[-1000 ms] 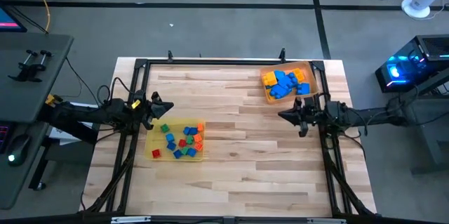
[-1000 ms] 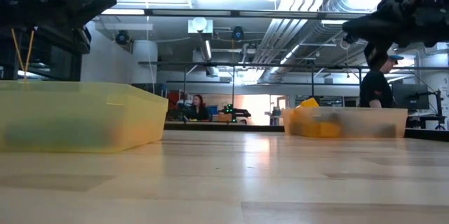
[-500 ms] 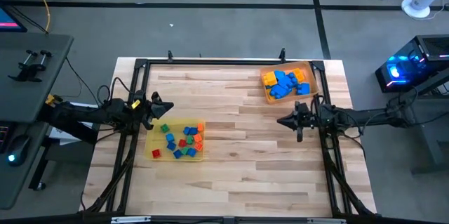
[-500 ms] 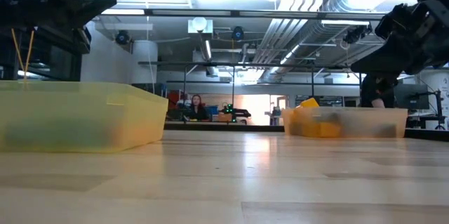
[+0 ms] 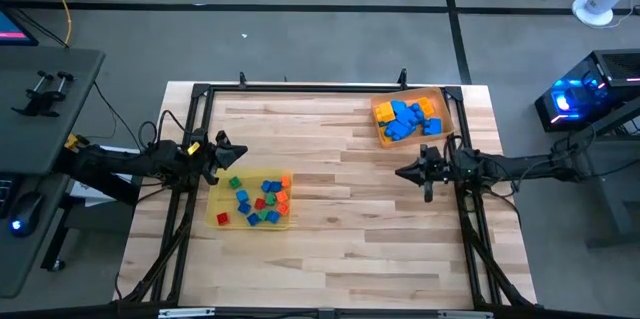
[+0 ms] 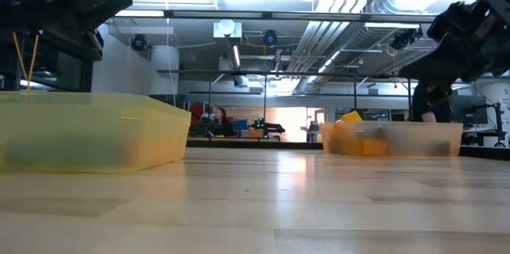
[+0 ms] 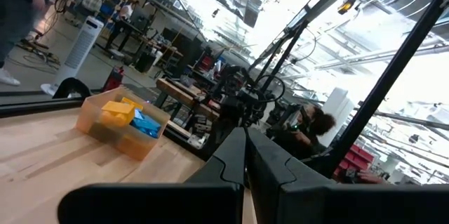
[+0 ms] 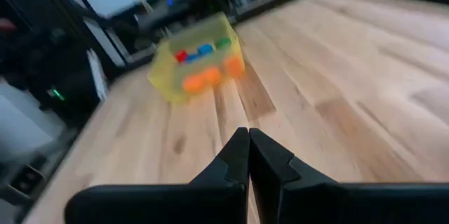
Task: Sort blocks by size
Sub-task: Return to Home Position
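On the wooden table [image 5: 345, 214], small blocks [image 5: 262, 204] fill the yellow tray [image 5: 221, 195] at left; larger blocks [image 5: 404, 119], blue and orange, fill the orange tray [image 5: 379, 135] at far right. The left gripper [image 5: 236, 155] and right gripper [image 5: 402, 171] hover beside them, fingers pressed together, empty.

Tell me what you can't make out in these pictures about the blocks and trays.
1. High view: studs on the small blocks in the yellow tray are too small to count.
2. Low view: that tray's cloudy wall hides them; only a greenish smear shows.
3. Low view: the orange tray's wall turns its larger blocks into an orange patch.
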### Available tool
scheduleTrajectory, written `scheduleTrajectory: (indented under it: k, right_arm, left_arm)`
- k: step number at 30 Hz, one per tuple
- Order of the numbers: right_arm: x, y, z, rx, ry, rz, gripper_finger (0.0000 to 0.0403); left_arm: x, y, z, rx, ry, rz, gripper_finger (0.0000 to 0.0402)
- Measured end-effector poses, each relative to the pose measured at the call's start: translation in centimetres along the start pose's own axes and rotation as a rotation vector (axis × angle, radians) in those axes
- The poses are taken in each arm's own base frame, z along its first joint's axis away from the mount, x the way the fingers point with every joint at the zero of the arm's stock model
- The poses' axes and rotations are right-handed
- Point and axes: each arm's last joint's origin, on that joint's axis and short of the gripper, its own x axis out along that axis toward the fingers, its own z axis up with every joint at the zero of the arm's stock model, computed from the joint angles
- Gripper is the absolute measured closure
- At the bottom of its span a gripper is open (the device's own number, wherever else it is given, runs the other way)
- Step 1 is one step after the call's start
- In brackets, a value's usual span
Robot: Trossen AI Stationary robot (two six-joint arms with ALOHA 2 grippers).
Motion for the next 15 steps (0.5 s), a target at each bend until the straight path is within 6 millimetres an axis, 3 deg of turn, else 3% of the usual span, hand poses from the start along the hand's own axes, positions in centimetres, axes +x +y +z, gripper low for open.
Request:
scheduleTrajectory:
  k: [10, 15]
  right_arm:
    - [-1.8, 0.7, 1.9, 0.017, -0.248, 0.103, 0.0402]
    - [-1.9, 0.8, 2.2, 0.018, -0.283, 0.121, 0.0402]
  left_arm:
    - [0.0, 0.2, -0.4, 0.013, 0.039, 0.021, 0.0401]
    - [-0.3, 0.2, -0.2, 0.009, 0.029, 0.015, 0.0401]
